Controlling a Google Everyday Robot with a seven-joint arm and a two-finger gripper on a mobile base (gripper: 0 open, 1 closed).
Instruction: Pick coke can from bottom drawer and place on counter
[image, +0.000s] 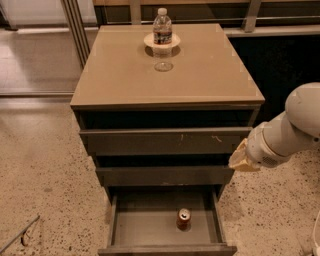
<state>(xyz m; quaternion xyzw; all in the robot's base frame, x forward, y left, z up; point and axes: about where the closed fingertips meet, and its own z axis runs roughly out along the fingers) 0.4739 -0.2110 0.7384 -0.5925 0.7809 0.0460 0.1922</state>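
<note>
The coke can (183, 218) stands upright inside the open bottom drawer (135, 227), right of the drawer's middle, with its silver top showing. The counter (165, 70) is the cabinet's glossy tan top. My gripper (242, 159) hangs at the end of the white arm, beside the cabinet's right front corner at the height of the middle drawer. It is above and to the right of the can and does not touch it.
A clear water bottle (162, 27) stands in front of a small white plate (173, 41) at the back of the counter. The two upper drawers (165, 142) stick out slightly. Speckled floor (45, 175) surrounds the cabinet, with a dark wall to the right.
</note>
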